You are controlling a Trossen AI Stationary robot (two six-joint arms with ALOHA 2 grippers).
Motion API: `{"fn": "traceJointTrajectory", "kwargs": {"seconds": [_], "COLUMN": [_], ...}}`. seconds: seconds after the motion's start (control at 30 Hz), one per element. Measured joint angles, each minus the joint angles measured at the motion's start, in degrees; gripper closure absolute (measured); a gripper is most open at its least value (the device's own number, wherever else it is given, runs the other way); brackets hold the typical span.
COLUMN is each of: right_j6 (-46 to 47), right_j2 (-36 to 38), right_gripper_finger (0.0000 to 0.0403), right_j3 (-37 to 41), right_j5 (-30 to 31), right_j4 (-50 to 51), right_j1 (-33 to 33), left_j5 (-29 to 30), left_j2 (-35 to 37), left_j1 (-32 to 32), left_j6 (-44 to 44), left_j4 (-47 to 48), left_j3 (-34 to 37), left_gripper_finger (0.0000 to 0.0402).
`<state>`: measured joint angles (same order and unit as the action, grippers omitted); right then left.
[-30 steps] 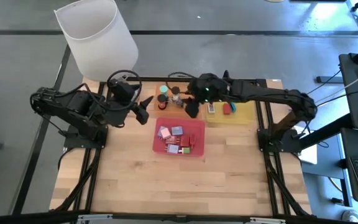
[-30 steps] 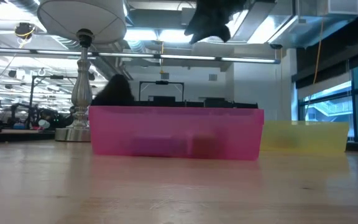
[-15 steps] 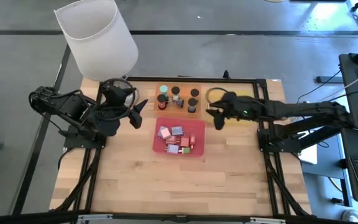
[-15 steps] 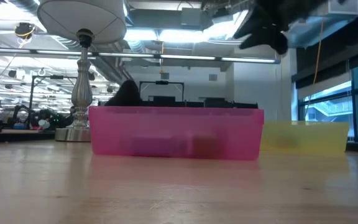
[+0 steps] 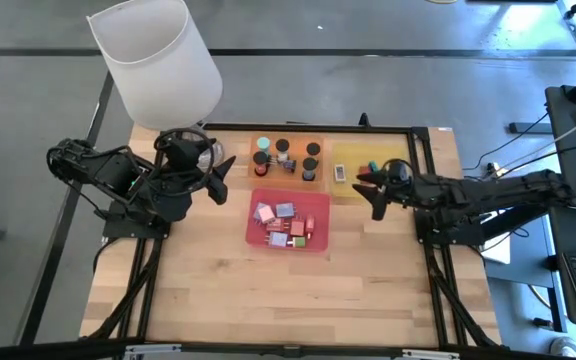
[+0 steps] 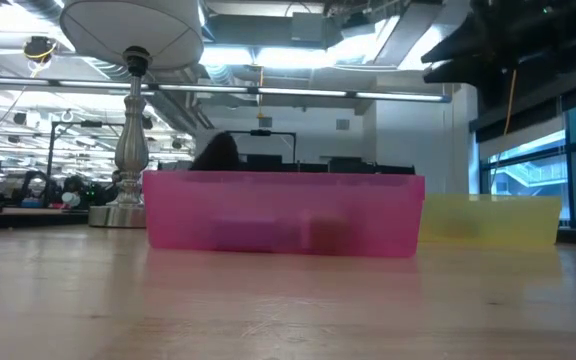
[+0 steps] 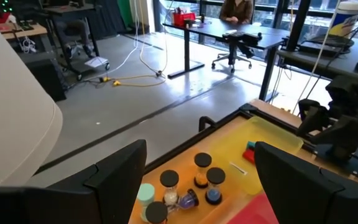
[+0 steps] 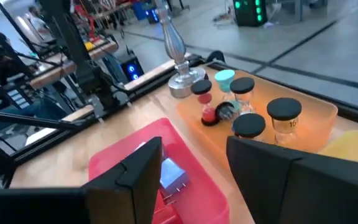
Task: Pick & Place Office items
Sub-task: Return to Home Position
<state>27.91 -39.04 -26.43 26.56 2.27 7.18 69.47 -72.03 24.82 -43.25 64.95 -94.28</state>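
Several small blocks in red tray, centre of surface. Left claw left of it, right claw right of it; both partly open, empty. Hourglasses in orange tray, far edge; yellow tray beside it, few small pieces inside.

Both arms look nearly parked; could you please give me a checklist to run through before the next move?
1. Left tool open and empty: ok.
2. Right tool open and empty: ok.
3. Right tool raised above the yellow tray: ok, it shows high in the low view.
4. Small blocks inside the red tray, none seen loose on the table: ok.
5. Cylinders in the orange tray all upright: not ok, one looks tipped.
6. Home pose reached: cannot tell.
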Motion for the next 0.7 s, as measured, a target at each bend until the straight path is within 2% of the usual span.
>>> {"fn": "traceJointTrajectory", "kwargs": {"seconds": [0.43,0.7], "right_j6": [4.28,5.04], "right_j2": [5.04,5.06], "right_gripper_finger": [0.0220,0.0220], "right_j3": [16.76,22.35], "right_j5": [-0.41,1.63], "right_j4": [-18.76,-25.04], "right_j1": [0.17,0.17], "left_j5": [0.00,0.00], "left_j2": [0.00,0.00], "left_j1": [0.00,-0.07], "left_j6": [-1.26,-2.09], "left_j4": [-0.02,-0.02], "left_j3": [0.00,0.00], "left_gripper_finger": [0.0107,0.0107]}}
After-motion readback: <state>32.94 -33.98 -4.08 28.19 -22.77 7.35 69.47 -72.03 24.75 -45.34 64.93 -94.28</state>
